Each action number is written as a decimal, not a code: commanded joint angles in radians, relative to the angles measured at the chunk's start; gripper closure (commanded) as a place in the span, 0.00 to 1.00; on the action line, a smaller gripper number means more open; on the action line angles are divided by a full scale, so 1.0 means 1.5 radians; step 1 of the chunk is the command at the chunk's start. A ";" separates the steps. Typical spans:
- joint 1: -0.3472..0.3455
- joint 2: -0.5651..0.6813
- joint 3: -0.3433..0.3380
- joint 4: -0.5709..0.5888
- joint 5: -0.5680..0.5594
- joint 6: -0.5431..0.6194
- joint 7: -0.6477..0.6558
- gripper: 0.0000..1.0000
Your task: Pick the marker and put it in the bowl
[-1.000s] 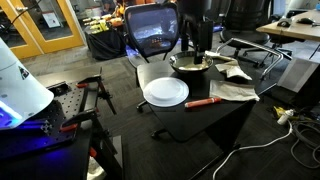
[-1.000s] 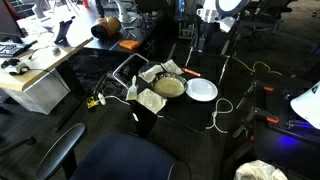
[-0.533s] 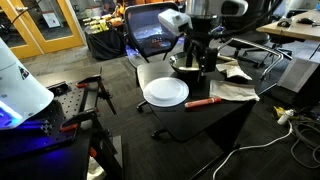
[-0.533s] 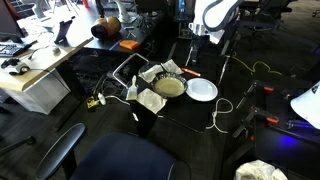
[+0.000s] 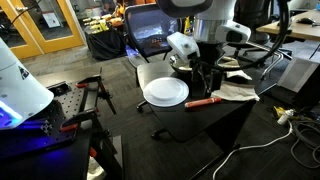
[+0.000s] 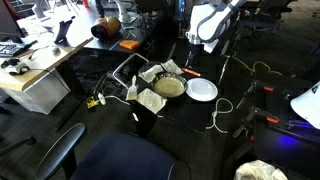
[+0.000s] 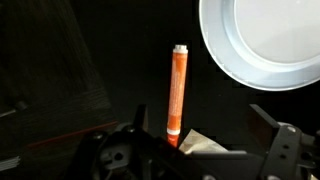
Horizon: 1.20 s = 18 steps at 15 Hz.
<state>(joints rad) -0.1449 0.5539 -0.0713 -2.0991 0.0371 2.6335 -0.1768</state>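
The red marker (image 7: 176,95) lies on the black table, its darker end toward my gripper. It also shows in both exterior views (image 5: 203,101) (image 6: 191,73). My gripper (image 7: 205,150) is open and empty, hovering above the marker's near end with the jaws spread wide. It shows in both exterior views (image 5: 207,84) (image 6: 196,52). The olive-grey bowl (image 6: 168,87) sits beside the white plate. In an exterior view the bowl (image 5: 181,67) is partly hidden behind my arm.
A flat white plate (image 5: 165,92) (image 6: 202,90) (image 7: 265,40) lies next to the marker. Crumpled pale cloths (image 5: 236,90) (image 6: 150,100) lie around the bowl. An office chair (image 5: 150,30) stands behind the table. The table's edge is close to the marker.
My arm has lowered almost straight down, so the gripper now hangs over the marker. The marker, plate and bowl have not moved.
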 commanded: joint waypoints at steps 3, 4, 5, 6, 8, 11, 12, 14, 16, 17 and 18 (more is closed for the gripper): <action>-0.018 0.055 0.010 0.047 -0.005 0.020 -0.002 0.00; -0.020 0.062 0.010 0.054 -0.004 0.019 -0.002 0.00; -0.021 0.069 0.010 0.060 -0.004 0.018 -0.002 0.00; -0.023 0.074 0.011 0.065 -0.005 0.017 -0.003 0.00; -0.025 0.086 0.010 0.075 -0.005 0.013 -0.002 0.00; -0.028 0.099 0.011 0.086 -0.004 0.010 -0.001 0.00; -0.030 0.103 0.011 0.089 -0.004 0.009 -0.002 0.00; -0.032 0.109 0.012 0.093 -0.004 0.010 -0.004 0.26; -0.034 0.113 0.012 0.097 -0.004 0.009 -0.003 0.41; -0.034 0.115 0.012 0.099 -0.004 0.009 -0.003 0.48; -0.035 0.115 0.012 0.099 -0.004 0.010 -0.003 0.57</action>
<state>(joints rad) -0.1775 0.7149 -0.0683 -1.9718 0.0368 2.6464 -0.1768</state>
